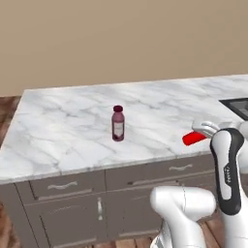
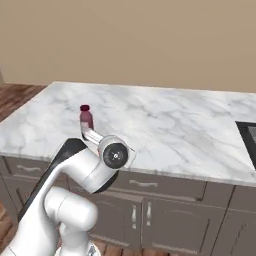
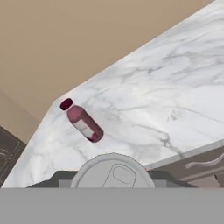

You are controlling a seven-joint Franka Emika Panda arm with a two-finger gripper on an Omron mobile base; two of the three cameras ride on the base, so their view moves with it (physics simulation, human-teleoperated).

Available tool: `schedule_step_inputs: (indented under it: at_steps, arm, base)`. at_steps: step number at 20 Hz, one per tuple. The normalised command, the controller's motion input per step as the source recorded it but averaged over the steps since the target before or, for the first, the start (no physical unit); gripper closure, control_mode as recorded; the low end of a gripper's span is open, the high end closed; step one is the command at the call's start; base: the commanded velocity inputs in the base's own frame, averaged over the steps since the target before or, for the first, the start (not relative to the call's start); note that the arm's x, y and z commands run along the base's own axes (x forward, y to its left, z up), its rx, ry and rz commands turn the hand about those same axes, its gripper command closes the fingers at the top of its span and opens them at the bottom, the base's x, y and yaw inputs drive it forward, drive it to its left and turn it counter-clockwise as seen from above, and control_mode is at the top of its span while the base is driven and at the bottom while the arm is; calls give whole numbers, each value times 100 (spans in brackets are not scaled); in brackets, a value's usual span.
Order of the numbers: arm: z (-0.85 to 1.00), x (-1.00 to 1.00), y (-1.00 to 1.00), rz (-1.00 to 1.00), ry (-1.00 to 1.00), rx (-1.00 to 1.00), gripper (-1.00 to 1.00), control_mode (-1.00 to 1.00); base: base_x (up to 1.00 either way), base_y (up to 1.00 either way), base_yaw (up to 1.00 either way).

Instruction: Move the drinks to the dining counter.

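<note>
Left base view: bottle stands upright on dining counter, already delivered, while gripper grasps the red can at four o'clock, for placing.

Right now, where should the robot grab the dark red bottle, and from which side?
Grip the bottle around its straight middle, on the pale label, coming level from the front edge of the counter. It stands upright and its body is round; the cap is narrower. The gripper holds the red can, so that goes down first.
</note>
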Motion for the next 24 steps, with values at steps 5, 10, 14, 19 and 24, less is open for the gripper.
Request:
schedule_step_inputs:
  at_steps: [5, 10, 14, 19, 24]
  arm:
    - [0, 0, 0, 0, 0, 0, 100, 100]
    - [0, 0, 0, 0, 0, 0, 100, 100]
    - [0, 0, 0, 0, 0, 0, 100, 100]
    - [0, 0, 0, 0, 0, 0, 100, 100]
    - [0, 0, 0, 0, 0, 0, 100, 100]
  base:
    - [100, -26, 0]
    - [100, -62, 0]
    - [100, -48, 0]
    - [100, 0, -11]
    - [100, 0, -36]
